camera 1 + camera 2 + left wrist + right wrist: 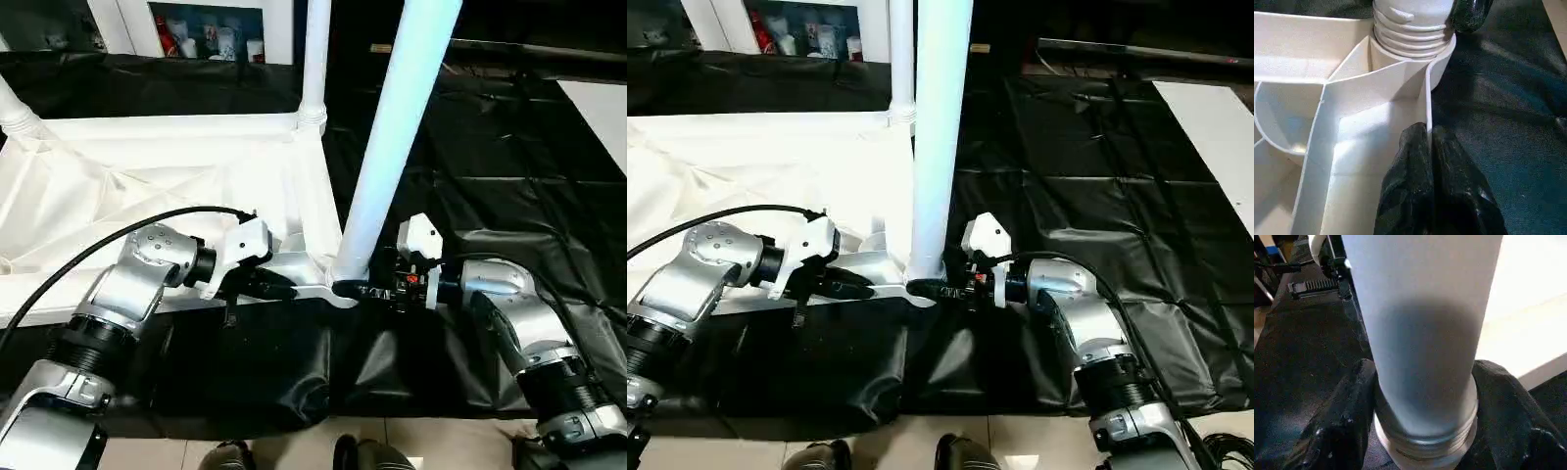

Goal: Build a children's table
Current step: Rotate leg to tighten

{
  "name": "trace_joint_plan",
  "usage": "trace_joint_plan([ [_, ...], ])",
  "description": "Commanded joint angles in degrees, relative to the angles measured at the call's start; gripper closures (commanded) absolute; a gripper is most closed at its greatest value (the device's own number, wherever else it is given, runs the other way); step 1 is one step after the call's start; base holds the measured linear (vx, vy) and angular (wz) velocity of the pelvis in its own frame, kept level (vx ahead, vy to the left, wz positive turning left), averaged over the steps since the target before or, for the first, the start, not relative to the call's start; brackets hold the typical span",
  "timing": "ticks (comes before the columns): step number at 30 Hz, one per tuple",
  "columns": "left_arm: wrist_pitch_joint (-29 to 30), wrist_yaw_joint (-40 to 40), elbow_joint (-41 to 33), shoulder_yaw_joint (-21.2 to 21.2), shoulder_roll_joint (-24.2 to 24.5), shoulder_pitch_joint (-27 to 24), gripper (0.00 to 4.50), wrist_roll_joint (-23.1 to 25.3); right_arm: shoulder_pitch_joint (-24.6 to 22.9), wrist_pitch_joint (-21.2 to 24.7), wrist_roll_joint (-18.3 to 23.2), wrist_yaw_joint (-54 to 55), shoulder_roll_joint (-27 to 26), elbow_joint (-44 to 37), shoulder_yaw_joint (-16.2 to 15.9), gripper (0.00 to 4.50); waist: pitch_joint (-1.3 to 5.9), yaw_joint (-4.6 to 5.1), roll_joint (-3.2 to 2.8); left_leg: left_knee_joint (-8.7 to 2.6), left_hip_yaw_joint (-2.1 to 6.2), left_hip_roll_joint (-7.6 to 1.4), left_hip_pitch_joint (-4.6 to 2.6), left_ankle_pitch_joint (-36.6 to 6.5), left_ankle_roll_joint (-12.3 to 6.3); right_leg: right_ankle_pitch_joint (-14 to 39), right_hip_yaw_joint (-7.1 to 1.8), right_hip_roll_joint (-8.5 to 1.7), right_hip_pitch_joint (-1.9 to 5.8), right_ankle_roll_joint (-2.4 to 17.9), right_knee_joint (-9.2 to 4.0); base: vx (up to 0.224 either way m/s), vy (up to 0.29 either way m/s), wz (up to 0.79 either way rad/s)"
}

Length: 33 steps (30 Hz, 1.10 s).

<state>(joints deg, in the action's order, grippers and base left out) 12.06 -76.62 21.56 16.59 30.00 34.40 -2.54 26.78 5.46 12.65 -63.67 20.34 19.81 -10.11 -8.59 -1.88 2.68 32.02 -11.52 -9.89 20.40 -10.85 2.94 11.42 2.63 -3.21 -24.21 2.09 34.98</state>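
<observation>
While L gripper pinches tabletop, R gripper flanks leg

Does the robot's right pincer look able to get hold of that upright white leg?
Probably yes: the right pincer already has a finger on each side of the leg, just above its threaded base, nothing between.

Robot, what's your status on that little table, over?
Left pincer shut on tabletop rim. Right pincer around near leg at its threaded base, in the corner socket. Nothing in the way.
</observation>
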Motion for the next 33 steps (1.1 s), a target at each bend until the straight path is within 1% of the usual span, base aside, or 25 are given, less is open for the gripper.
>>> trace_joint_plan([
  [1,0.84,-1.98,0.53,3.06,0.19,-1.67,4.50,0.83,-0.23,0.32,-1.28,1.28,0.06,1.21,-0.24,1.88,3.70,0.02,0.04,-2.47,1.27,-3.41,-0.22,-1.05,-8.65,-0.46,-3.49,-5.06,3.73,16.72,-3.06,0.000,0.000,0.00],
  [2,0.95,-1.22,0.65,2.86,-0.07,-1.59,4.50,0.94,-0.44,0.90,-1.13,2.55,-0.53,1.27,0.13,1.88,3.67,0.01,-0.01,-2.50,1.28,-3.43,-0.22,-1.09,-8.55,-0.31,-3.51,-5.09,3.74,16.71,-3.08,0.000,0.000,0.00],
  [5,1.09,5.44,3.80,2.03,-2.46,0.07,4.50,3.15,-0.98,2.89,-1.37,10.35,-4.51,2.00,1.66,1.88,3.25,0.17,0.01,-2.75,1.31,-3.45,-0.25,-3.86,-7.23,4.78,-3.49,-5.14,3.38,15.98,-3.81,0.000,0.000,0.00],
  [6,1.23,7.26,4.94,1.87,-3.23,0.67,4.50,3.75,-1.08,3.53,-1.96,13.17,-5.83,2.31,1.84,1.88,3.02,0.13,0.02,-3.10,1.52,-3.38,-0.56,-7.34,-4.71,12.93,-3.51,-5.34,3.32,14.03,-4.67,0.000,0.000,0.00],
  [8,1.60,8.83,5.96,1.68,-4.01,1.24,4.50,4.12,-1.23,3.58,-2.88,16.25,-7.22,2.66,1.90,1.88,2.93,0.16,-0.02,-3.33,1.73,-3.49,-0.61,-9.18,-3.20,18.05,-3.56,-5.48,3.15,12.04,-5.10,0.000,0.000,0.00],
  [10,1.79,10.10,6.89,1.50,-4.83,1.79,4.50,4.31,-1.38,3.95,-3.54,19.43,-8.75,3.01,2.14,1.88,2.85,0.21,-0.09,-3.47,1.82,-3.49,-0.62,-9.92,-2.51,20.03,-3.59,-5.47,2.90,11.06,-5.40,0.000,0.000,0.00],
  [11,2.19,12.67,8.57,1.20,-6.41,2.86,4.50,4.71,-1.63,4.76,-4.45,25.06,-11.66,3.64,2.65,1.88,2.88,0.25,0.02,-3.52,1.85,-3.51,-0.59,-9.92,-2.33,19.99,-3.60,-5.43,2.95,10.75,-5.33,0.000,0.000,0.00],
  [12,2.85,15.99,10.87,0.84,-8.39,4.32,4.50,5.25,-1.57,5.53,-5.56,31.10,-14.91,4.84,3.01,1.88,2.83,0.30,-0.11,-3.62,1.85,-3.44,-0.63,-10.27,-1.85,20.46,-3.67,-5.40,2.66,10.33,-5.42,0.000,0.000,0.00],
  [13,3.03,16.88,11.49,0.75,-8.91,4.71,4.50,5.39,-1.54,5.75,-5.83,32.66,-15.75,5.18,3.10,1.88,2.78,0.42,-0.04,-3.67,1.82,-3.38,-0.63,-10.52,-1.48,21.14,-3.69,-5.34,2.51,9.96,-5.55,0.000,0.000,0.00],
  [14,3.36,21.13,14.40,0.34,-11.13,6.48,4.50,6.20,-0.75,6.45,-7.08,39.40,-19.04,7.41,3.64,1.88,2.72,0.49,-0.11,-3.79,1.91,-3.29,-0.82,-11.63,-0.40,23.14,-3.70,-5.40,2.23,9.38,-5.84,0.000,0.000,0.00],
  [15,3.66,24.04,16.29,-0.08,-12.42,7.61,4.50,6.61,0.26,6.54,-7.57,42.90,-20.63,9.39,4.08,1.88,2.69,0.41,-0.16,-3.85,1.98,-3.34,-0.93,-12.41,-0.08,24.05,-3.75,-5.56,2.21,9.29,-5.90,0.000,0.000,0.00],
  [16,3.66,24.04,16.29,-0.08,-12.42,7.61,4.50,6.61,0.26,6.54,-7.57,42.90,-20.63,9.39,4.08,1.88,2.68,0.38,-0.11,-3.83,2.06,-3.24,-1.00,-13.31,0.13,25.78,-3.77,-5.64,2.20,8.76,-6.13,0.000,0.000,0.00],
  [18,3.56,29.27,19.64,-0.91,-14.57,9.68,4.50,7.34,2.75,6.17,-8.48,49.50,-22.88,13.49,5.35,1.88,2.67,0.36,-0.22,-3.94,2.11,-3.34,-0.91,-13.07,0.09,24.82,-3.83,-5.62,2.16,8.45,-6.09,0.000,0.000,0.00],
  [19,3.63,31.30,21.33,-1.16,-15.44,10.69,4.50,7.76,4.12,5.75,-8.41,52.44,-23.88,15.63,6.43,1.88,2.70,0.38,-0.10,-3.93,1.99,-3.22,-1.02,-13.33,0.01,24.47,-3.84,-5.46,2.02,8.16,-6.15,0.000,0.000,0.00],
  [21,3.38,33.11,22.91,-1.35,-16.15,11.58,4.50,8.25,5.53,4.89,-8.52,54.70,-24.61,17.76,7.13,1.88,2.61,0.37,-0.05,-3.93,1.99,-3.17,-0.94,-13.88,-0.21,24.50,-3.86,-5.53,1.96,8.07,-6.21,0.000,0.000,0.00],
  [23,3.16,33.82,23.96,-1.25,-16.77,12.28,4.50,8.62,7.09,3.88,-8.56,56.92,-25.43,19.86,7.84,1.88,2.62,0.25,-0.04,-3.98,2.06,-3.18,-1.02,-14.51,-0.30,25.44,-3.85,-5.60,1.90,7.42,-6.31,0.000,0.000,0.00],
  [24,2.64,33.67,24.60,-1.38,-17.17,12.59,4.50,8.92,7.60,3.41,-9.23,57.90,-26.16,20.52,8.46,1.88,2.54,0.29,-0.04,-4.13,2.15,-3.18,-0.71,-14.54,-0.42,25.55,-3.83,-5.58,2.04,7.00,-6.34,0.000,0.000,0.00],
  [25,2.64,32.94,24.40,-1.22,-17.15,12.43,4.50,9.06,7.54,3.39,-8.83,56.62,-26.43,20.35,8.77,1.88,2.60,0.24,-0.07,-4.17,2.16,-3.26,-0.80,-14.88,-0.50,25.39,-3.85,-5.60,1.97,6.79,-6.36,0.000,0.000,0.00],
  [26,2.56,32.60,24.53,-1.08,-17.15,12.43,4.50,9.16,7.59,3.28,-8.47,55.81,-26.60,20.44,8.95,1.88,2.64,0.19,-0.05,-4.15,2.16,-3.29,-0.78,-14.70,-0.60,24.91,-3.87,-5.62,2.03,6.80,-6.30,0.000,0.000,0.00],
  [27,2.22,32.07,24.34,-0.80,-16.88,12.16,4.50,9.32,7.22,3.03,-7.82,54.28,-26.54,19.60,8.90,1.88,2.56,0.17,-0.20,-4.22,2.19,-3.31,-0.62,-14.43,-0.81,23.97,-3.90,-5.62,2.09,6.99,-6.19,0.000,0.000,0.00],
  [28,1.99,31.89,24.29,-0.72,-16.76,12.06,4.50,9.37,7.05,2.98,-7.68,53.90,-26.46,19.20,8.85,1.88,2.53,0.19,-0.10,-4.28,2.16,-3.35,-0.66,-14.90,-0.98,23.94,-3.89,-5.55,2.04,6.99,-6.25,0.000,0.000,0.00],
  [29,2.06,31.50,24.00,-0.65,-16.61,11.82,4.50,9.33,6.71,2.83,-7.30,52.84,-26.34,18.56,8.78,1.32,2.48,0.14,-0.16,-4.30,2.17,-3.38,-0.69,-15.12,-0.99,24.12,-3.90,-5.61,2.02,7.01,-6.29,0.000,0.000,0.00],
  [30,1.82,31.26,23.93,-0.48,-16.41,11.65,4.50,9.41,6.39,2.39,-7.12,52.11,-26.04,17.87,8.60,1.18,2.57,0.11,-0.11,-4.25,2.13,-3.38,-0.69,-14.98,-1.10,23.79,-3.94,-5.62,2.03,7.13,-6.28,0.000,0.000,0.00],
  [32,0.85,30.32,23.78,-0.05,-15.94,11.25,4.50,9.47,6.06,2.02,-7.10,50.82,-24.99,16.43,8.16,1.12,2.44,0.11,-0.04,-4.32,2.10,-3.39,-0.63,-14.84,-1.33,23.68,-3.94,-5.61,2.00,7.37,-6.32,0.000,0.000,0.00],
  [33,0.26,30.00,24.05,0.11,-15.81,11.24,4.50,9.51,6.22,1.78,-7.02,50.49,-24.60,16.40,8.10,0.90,2.50,0.10,0.04,-4.34,2.18,-3.37,-0.41,-14.22,-1.59,24.04,-3.93,-5.71,2.23,7.20,-6.31,0.000,0.000,0.00],
])
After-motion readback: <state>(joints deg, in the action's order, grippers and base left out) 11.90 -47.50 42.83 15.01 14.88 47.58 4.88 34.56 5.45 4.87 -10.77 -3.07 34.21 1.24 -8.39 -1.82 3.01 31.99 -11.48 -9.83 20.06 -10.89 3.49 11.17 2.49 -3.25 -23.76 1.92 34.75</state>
